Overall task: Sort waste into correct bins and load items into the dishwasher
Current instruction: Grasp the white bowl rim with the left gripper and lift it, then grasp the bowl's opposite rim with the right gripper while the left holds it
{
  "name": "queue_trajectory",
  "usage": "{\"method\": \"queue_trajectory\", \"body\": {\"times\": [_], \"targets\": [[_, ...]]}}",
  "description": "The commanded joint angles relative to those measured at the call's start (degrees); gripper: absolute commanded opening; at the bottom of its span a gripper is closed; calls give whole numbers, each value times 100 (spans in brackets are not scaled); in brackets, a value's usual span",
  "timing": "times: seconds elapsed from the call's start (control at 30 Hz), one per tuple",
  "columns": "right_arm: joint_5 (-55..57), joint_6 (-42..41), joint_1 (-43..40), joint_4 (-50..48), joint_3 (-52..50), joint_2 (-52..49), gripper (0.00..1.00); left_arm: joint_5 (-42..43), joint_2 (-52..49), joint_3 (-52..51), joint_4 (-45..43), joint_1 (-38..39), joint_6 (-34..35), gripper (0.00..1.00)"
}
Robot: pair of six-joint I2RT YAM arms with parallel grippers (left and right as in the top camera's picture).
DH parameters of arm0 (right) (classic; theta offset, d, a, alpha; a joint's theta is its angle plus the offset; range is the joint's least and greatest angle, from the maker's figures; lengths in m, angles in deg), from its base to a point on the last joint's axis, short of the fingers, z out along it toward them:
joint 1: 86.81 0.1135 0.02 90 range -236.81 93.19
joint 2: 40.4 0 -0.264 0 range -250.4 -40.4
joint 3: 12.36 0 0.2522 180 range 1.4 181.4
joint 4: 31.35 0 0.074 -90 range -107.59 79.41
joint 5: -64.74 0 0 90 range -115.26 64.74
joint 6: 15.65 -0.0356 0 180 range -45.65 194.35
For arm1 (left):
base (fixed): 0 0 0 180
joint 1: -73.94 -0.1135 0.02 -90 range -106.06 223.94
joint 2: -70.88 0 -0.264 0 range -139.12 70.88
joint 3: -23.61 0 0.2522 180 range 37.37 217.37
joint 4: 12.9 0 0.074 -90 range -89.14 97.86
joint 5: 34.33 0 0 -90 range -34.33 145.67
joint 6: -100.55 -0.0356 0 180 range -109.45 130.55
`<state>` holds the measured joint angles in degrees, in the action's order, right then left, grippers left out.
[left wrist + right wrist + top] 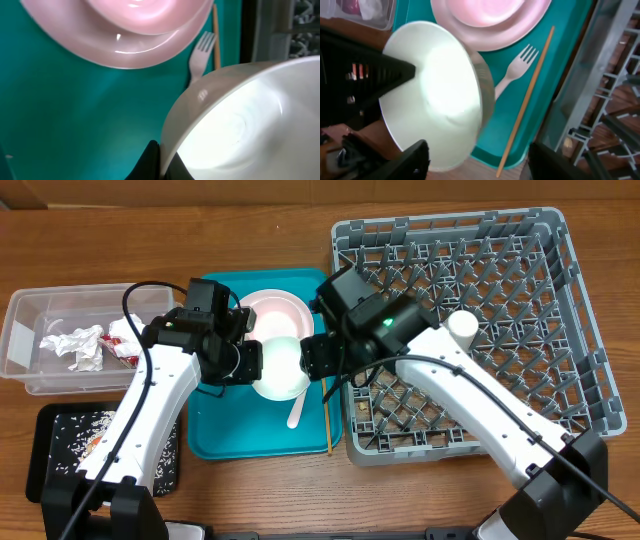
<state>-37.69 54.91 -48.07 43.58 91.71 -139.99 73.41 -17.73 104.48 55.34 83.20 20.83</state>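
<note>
Over the teal tray, my left gripper (pixel 240 362) is shut on the rim of the white bowl (pixel 280 368) and holds it tilted; in the left wrist view the two fingers (pixel 150 162) pinch the bowl's wall (pixel 240 125). My right gripper (pixel 318 358) is at the bowl's right side, open. In the right wrist view the bowl (pixel 435 95) lies partly between the spread jaws, near the left finger (pixel 412 160). The pink bowl sits in the pink plate (pixel 278 315). The white fork (pixel 517 70) and wooden chopstick (pixel 527 97) lie on the tray.
The grey dish rack (pixel 500 270) fills the right side, with a small white cup (pixel 462 327) inside. The clear tub (pixel 30 330) at left holds a napkin and a red wrapper. The black tray (pixel 55 430) at front left holds rice. The teal tray (pixel 215 435) sits in the middle.
</note>
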Motion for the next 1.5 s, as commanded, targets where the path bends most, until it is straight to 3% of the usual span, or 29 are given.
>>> {"method": "queue_trajectory", "body": {"times": [0.0,0.3,0.77,0.97,1.1,1.3,1.47], "targets": [[404,-232,74,-136,-31,140,57,632,122,116,-28,-22,-415,4],[490,-358,76,-450,-31,-197,52,553,138,118,-52,127,-348,4],[927,-352,79,-111,-31,-404,50,-1639,452,142,-133,975,520,4],[977,-356,79,72,-31,-404,48,-1624,837,142,-131,975,518,4],[876,-466,79,-20,-31,-404,38,-1622,920,142,-105,975,518,4],[721,-463,79,-153,-31,-404,32,-1622,920,142,-90,975,518,4],[723,-463,79,-186,-28,-404,32,-1624,920,142,-74,975,518,4]]}}
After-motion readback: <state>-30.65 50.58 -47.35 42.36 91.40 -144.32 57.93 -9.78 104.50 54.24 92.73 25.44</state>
